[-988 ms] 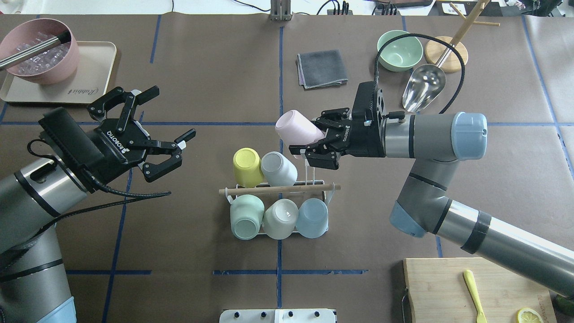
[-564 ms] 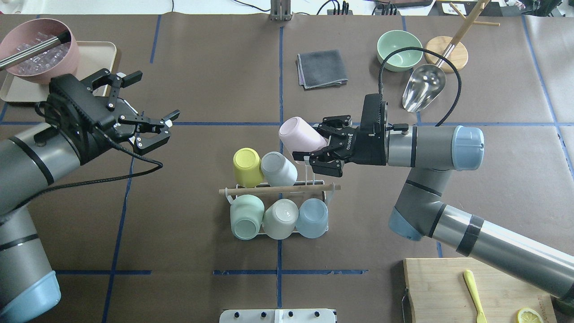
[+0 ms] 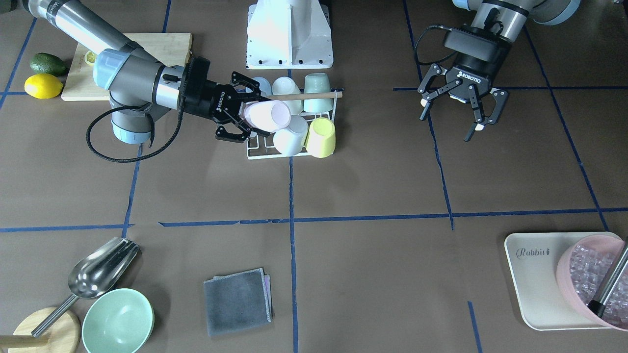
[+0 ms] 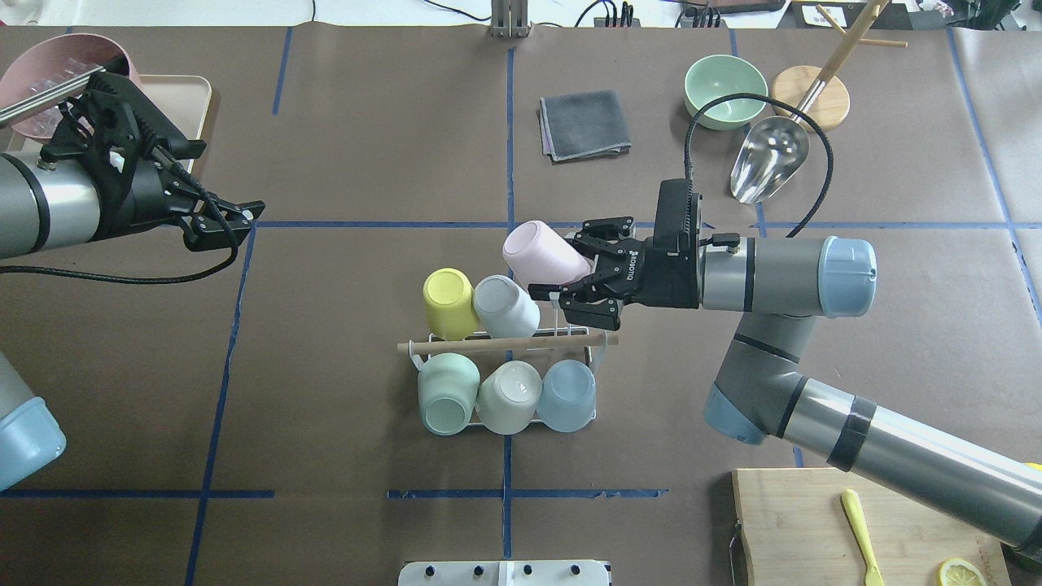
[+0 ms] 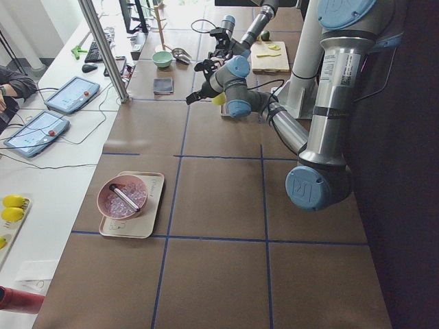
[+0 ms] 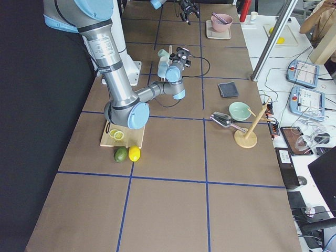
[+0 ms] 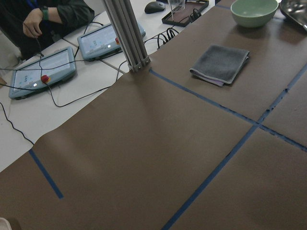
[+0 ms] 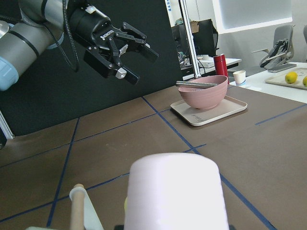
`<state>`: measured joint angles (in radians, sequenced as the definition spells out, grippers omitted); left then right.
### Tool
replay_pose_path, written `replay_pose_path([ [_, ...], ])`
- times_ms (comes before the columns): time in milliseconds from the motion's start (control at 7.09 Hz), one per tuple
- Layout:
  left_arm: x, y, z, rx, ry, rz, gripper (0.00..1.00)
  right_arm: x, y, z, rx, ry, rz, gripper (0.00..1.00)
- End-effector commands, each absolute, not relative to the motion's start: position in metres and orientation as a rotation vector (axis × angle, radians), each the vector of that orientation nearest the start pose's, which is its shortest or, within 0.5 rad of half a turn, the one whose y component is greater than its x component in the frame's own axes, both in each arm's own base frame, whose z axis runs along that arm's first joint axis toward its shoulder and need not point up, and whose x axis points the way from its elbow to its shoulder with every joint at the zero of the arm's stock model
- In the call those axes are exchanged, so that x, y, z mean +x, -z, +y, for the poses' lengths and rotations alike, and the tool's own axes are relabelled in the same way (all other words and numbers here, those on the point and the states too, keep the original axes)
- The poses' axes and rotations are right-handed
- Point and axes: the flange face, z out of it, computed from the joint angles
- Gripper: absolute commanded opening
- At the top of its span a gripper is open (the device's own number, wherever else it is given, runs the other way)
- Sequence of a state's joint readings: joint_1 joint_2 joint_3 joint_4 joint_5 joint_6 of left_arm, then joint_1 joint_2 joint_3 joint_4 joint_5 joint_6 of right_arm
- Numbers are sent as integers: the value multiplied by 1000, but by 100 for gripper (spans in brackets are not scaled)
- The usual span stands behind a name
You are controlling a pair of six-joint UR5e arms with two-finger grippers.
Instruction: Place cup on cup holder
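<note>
Two black fingers of the right gripper are clamped on the mouth end of a pale pink cup, one on either side. The cup is held tilted, its closed bottom turned up and away from the wrist. It is carried over the far right corner of the cup holder, a white wire rack with a wooden rod across the top. Whether a prong is touched by the cup cannot be told. Just beside the pink cup, a grey-white cup is seated upside down on the far row, and a yellow cup is seated next to that one. On the near row a green cup, a pale cup and a blue cup are hung side by side below the rod.

Well apart, on the robot's left, the left gripper is held above the table with its fingers spread wide. Near it a pink bowl is set on a beige tray. Beyond the rack a folded grey cloth is laid flat, and farther right a green bowl and a metal scoop are placed close together. A wooden cutting board is seen at the near right corner.
</note>
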<state>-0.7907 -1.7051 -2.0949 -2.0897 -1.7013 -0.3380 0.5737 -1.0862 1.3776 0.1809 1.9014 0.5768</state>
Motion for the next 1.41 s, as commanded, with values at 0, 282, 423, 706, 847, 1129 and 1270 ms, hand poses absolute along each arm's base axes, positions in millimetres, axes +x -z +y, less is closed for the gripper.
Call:
replay_pose_path([
  [0, 244, -312, -461, 698, -425, 689, 100, -459, -297, -417, 1301, 599, -1604, 27],
  [282, 233, -337, -466, 451, -385, 703, 100, -458, -302, -416, 1294, 599, -1598, 34],
  [423, 219, -348, -472, 362, -357, 685, 100, -458, -302, -416, 1295, 599, -1599, 38],
  [706, 182, -374, -485, 226, -321, 649, 100, -456, -305, -415, 1309, 597, -1611, 100],
  [847, 157, -391, -500, 174, -269, 697, 100, -454, -306, -415, 1311, 595, -1615, 100],
  [1129, 102, -431, -528, 153, -223, 682, 100, -453, -310, -413, 1307, 595, -1613, 100],
  [1270, 83, -454, -536, 160, -285, 663, 100, -446, -296, -411, 1326, 592, -1634, 100],
])
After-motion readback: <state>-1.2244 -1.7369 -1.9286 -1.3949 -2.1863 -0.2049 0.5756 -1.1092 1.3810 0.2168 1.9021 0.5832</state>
